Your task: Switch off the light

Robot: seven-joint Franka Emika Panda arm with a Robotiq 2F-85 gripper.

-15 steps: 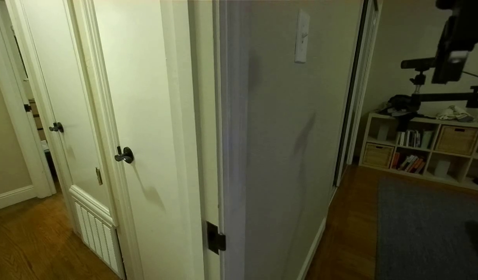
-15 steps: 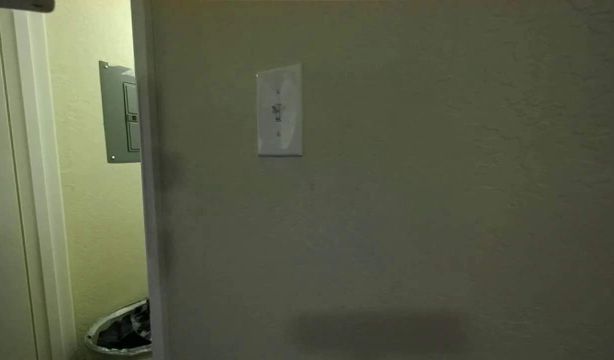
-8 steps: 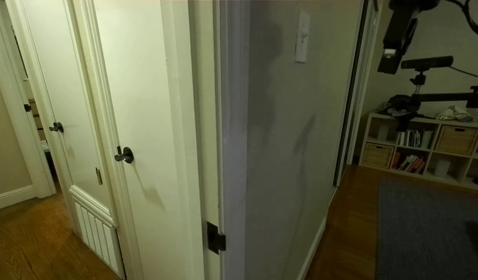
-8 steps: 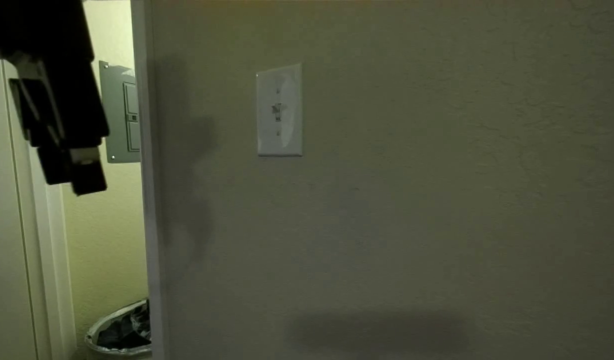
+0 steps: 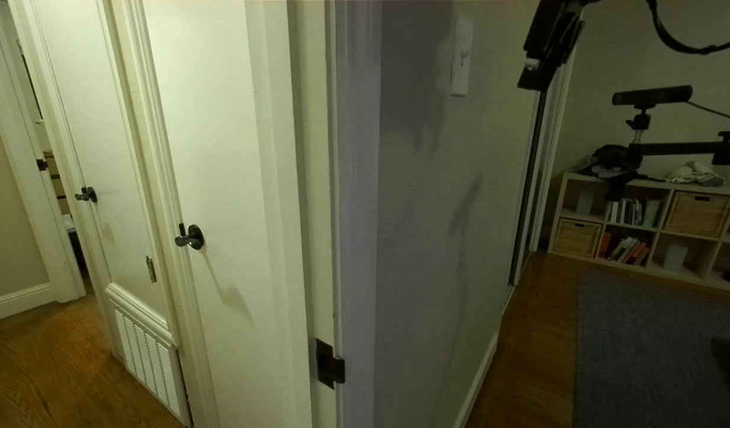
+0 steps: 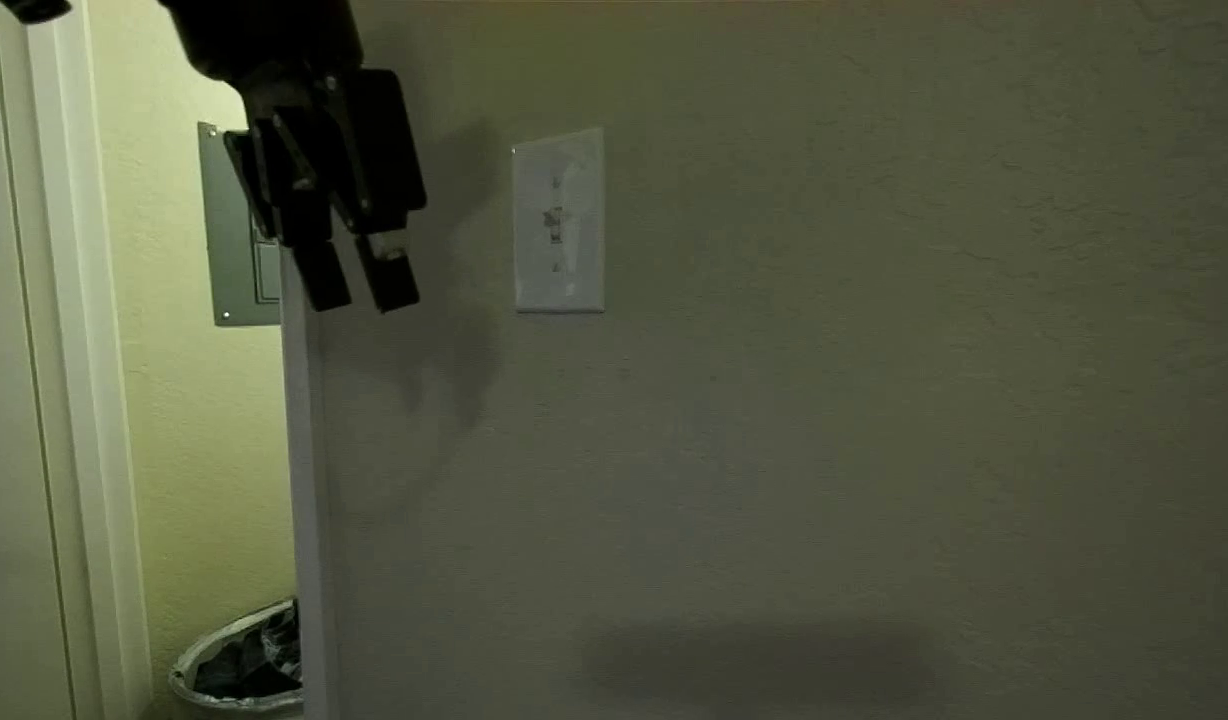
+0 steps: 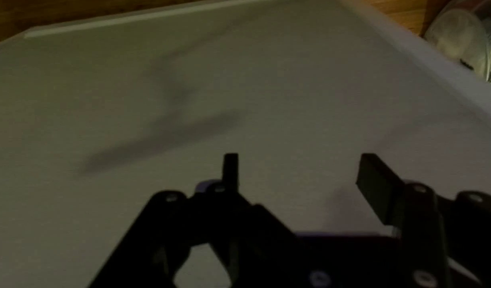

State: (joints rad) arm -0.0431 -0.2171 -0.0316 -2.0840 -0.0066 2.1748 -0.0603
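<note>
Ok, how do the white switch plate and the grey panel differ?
In an exterior view, the switch plate is white, the grey panel dull and greenish.
The switch plate is on the near wall, the grey panel on the yellowish wall beyond the door frame.
The switch plate shows whole, while the gripper and door frame hide parts of the grey panel.
Both are mounted on walls.

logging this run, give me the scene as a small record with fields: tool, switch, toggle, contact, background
tool: open, nothing held
switch plate: white, upright, mounted on the wall
toggle: too small to tell up or down
contact: none; tool and switch plate stand apart in both exterior views
background: gray panel, partly hidden; dark door handles; rug
</note>
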